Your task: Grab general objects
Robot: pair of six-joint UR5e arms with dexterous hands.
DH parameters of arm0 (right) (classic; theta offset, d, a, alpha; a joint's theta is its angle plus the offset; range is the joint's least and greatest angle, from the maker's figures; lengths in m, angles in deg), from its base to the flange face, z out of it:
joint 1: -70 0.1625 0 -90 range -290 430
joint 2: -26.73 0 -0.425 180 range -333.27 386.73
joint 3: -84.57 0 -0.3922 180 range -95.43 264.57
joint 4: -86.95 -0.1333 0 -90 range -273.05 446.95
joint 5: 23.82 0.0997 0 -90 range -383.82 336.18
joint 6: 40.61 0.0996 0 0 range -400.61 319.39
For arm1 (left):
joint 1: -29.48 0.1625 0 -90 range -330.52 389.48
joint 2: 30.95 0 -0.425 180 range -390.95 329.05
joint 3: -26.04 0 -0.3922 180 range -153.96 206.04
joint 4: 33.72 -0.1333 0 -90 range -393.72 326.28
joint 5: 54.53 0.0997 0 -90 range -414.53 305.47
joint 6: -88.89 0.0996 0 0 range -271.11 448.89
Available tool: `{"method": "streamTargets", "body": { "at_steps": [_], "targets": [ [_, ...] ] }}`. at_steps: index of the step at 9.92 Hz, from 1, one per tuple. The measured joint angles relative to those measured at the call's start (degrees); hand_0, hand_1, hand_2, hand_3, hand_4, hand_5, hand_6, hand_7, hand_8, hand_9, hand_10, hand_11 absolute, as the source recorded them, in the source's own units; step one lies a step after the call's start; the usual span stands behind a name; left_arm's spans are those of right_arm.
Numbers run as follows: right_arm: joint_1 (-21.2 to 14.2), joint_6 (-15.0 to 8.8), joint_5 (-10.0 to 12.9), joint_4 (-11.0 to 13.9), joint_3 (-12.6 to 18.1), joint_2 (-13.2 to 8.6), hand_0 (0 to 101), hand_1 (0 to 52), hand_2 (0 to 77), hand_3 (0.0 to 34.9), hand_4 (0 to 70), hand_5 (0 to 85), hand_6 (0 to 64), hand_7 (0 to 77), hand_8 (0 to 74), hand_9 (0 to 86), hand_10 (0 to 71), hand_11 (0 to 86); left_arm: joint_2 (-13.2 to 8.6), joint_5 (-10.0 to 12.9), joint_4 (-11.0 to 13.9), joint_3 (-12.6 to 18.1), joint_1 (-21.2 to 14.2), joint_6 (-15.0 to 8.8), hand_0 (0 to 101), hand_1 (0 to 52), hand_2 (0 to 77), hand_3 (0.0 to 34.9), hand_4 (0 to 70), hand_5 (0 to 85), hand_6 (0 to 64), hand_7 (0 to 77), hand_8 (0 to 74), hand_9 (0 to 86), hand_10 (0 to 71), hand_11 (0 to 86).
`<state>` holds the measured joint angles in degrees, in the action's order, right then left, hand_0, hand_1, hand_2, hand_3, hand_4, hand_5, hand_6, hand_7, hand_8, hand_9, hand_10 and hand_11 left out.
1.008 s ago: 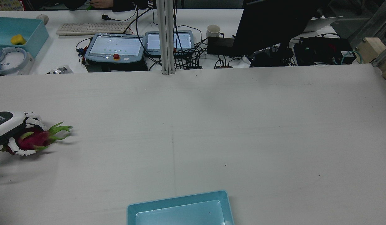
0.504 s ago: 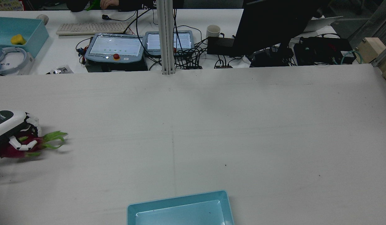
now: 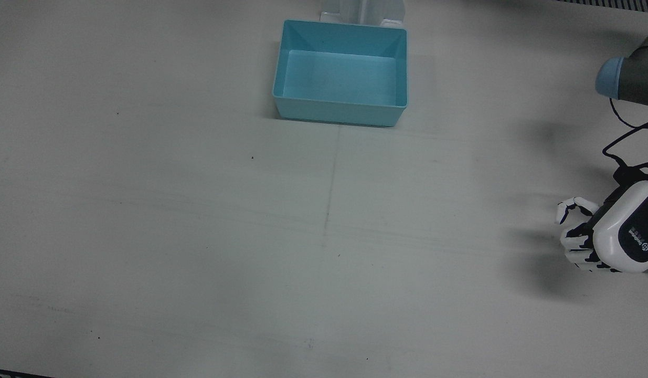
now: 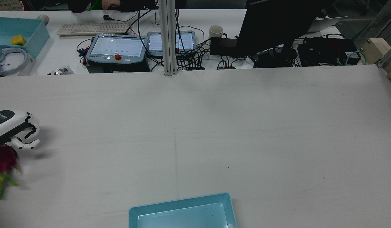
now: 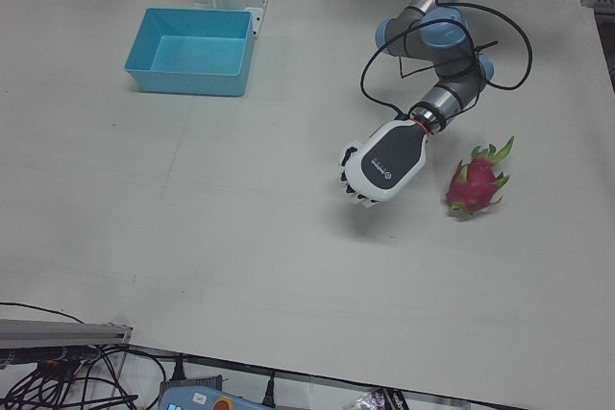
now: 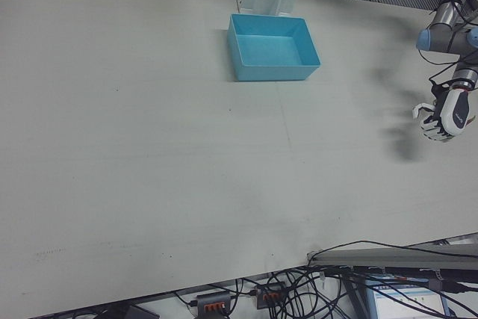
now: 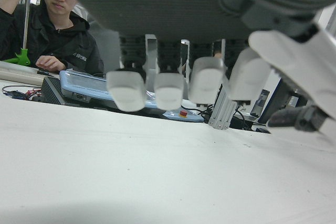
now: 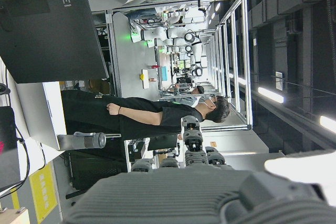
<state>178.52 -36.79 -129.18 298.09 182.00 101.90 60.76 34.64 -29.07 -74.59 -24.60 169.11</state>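
Observation:
A magenta dragon fruit with green scales lies on the white table, beside my left hand and free of it. In the rear view the fruit is at the far left edge, nearer the robot than the hand. My left hand hovers low over the table with its fingers curled in and holds nothing; it also shows in the rear view, the front view and the right-front view. My right hand shows only in its own view, raised off the table, fingers apart and empty.
A light blue bin stands empty at the robot's side of the table, in the middle; it also shows in the rear view. Beyond the table's far edge are teach pendants, cables and a monitor.
The dragon fruit has slipped out of my left hand and rolled toward the robot's side on the left of the table. The hand's fingers have curled shut on nothing and it has lifted slightly.

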Motion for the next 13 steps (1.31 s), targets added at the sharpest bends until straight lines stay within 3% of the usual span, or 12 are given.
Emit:
{"method": "streamTargets", "body": {
  "at_steps": [2,3,4,5,6,7,8,9,10,11,12,13],
  "targets": [
    [0.0,0.0,0.0,0.0,0.0,0.0,0,5.4,1.6,0.0,0.0,0.5,0.0,0.0,0.0,0.5,0.0,0.5,0.03,0.19,-2.52,-1.7,-0.12,-1.2,48,1.1,60.0,0.0,69.8,79.1,73.6,71.4,70.4,70.4,70.4,70.4],
    [0.0,0.0,0.0,0.0,0.0,0.0,0,5.4,1.6,0.0,0.0,0.5,0.0,0.0,0.0,0.5,0.0,0.5,-0.05,0.25,-4.25,-2.0,-0.33,-1.4,45,1.1,60.0,0.0,69.8,72.5,72.0,70.4,70.4,70.4,70.4,70.4],
    [0.0,0.0,0.0,0.0,0.0,0.0,0,5.4,1.6,0.0,0.0,0.5,0.0,0.0,0.0,0.5,0.0,0.5,-0.3,0.27,-5.65,-2.04,-1.07,-1.49,50,1.1,39.3,0.0,69.8,51.8,55.1,62.7,55.1,52.9,69.8,70.4],
    [0.0,0.0,0.0,0.0,0.0,0.0,0,5.4,1.6,0.0,0.0,0.5,0.0,0.0,0.0,0.5,0.0,0.5,-0.75,0.35,-6.56,-1.91,-2.98,-1.53,51,1.1,27.8,0.0,68.7,42.0,46.4,54.0,45.3,43.6,56.7,52.4],
    [0.0,0.0,0.0,0.0,0.0,0.0,0,5.4,1.6,0.0,0.0,0.5,0.0,0.0,0.0,0.5,0.0,0.5,-1.23,1.26,-7.19,-1.64,-6.14,-1.6,51,1.1,27.8,0.0,68.7,42.0,46.4,54.0,45.3,43.6,56.7,52.4],
    [0.0,0.0,0.0,0.0,0.0,0.0,0,5.4,1.6,0.0,0.0,0.5,0.0,0.0,0.0,0.5,0.0,0.5,-1.48,3.59,-8.3,-1.29,-10.49,-1.64,51,0.5,16.4,0.0,56.7,21.3,26.2,35.5,24.0,24.0,39.3,32.2],
    [0.0,0.0,0.0,0.0,0.0,0.0,0,5.4,1.6,0.0,0.0,0.5,0.0,0.0,0.0,0.5,0.0,0.5,-1.39,6.64,-9.7,-0.8,-15.53,-1.68,51,0.5,14.7,0.0,48.0,9.8,12.5,25.1,8.7,13.1,27.8,20.2],
    [0.0,0.0,0.0,0.0,0.0,0.0,0,5.4,1.6,0.0,0.0,0.5,0.0,0.0,0.0,1.1,0.0,0.5,-1.38,8.58,-10.77,-0.42,-18.81,-1.73,51,0.5,14.7,0.0,48.0,9.8,12.5,25.1,8.7,13.1,27.8,20.2],
    [0.0,0.0,0.0,0.0,0.0,0.0,0,5.4,1.6,0.0,0.0,0.5,0.0,0.0,0.0,1.1,0.0,0.5,-1.49,9.88,-11.65,0.14,-21.13,-1.92,51,0.5,22.4,0.0,28.4,2.7,1.1,12.0,1.6,2.2,2.2,3.3],
    [0.0,0.0,0.0,0.0,0.0,0.0,0,5.4,1.6,0.0,0.0,0.5,0.0,0.0,0.0,0.5,0.0,0.5,-1.63,10.52,-12.09,1.24,-22.31,-2.12,51,0.5,22.4,0.0,28.4,2.7,1.1,12.0,1.6,2.2,2.2,3.3],
    [0.0,0.0,0.0,0.0,0.0,0.0,0,5.4,1.6,0.0,0.0,0.5,0.0,0.0,0.0,0.5,0.0,0.5,-1.74,10.81,-11.9,2.8,-22.85,-2.24,52,0.5,26.7,0.0,0.0,2.7,1.1,9.8,1.6,1.6,1.1,1.1],
    [0.0,0.0,0.0,0.0,0.0,0.0,0,5.4,1.6,0.0,0.0,0.5,0.0,0.0,0.0,0.5,0.0,0.5,-1.87,10.93,-11.3,4.39,-23.06,-2.27,52,0.5,26.7,0.0,0.0,2.7,1.1,9.8,1.6,1.6,1.1,1.1]
  ]
}}
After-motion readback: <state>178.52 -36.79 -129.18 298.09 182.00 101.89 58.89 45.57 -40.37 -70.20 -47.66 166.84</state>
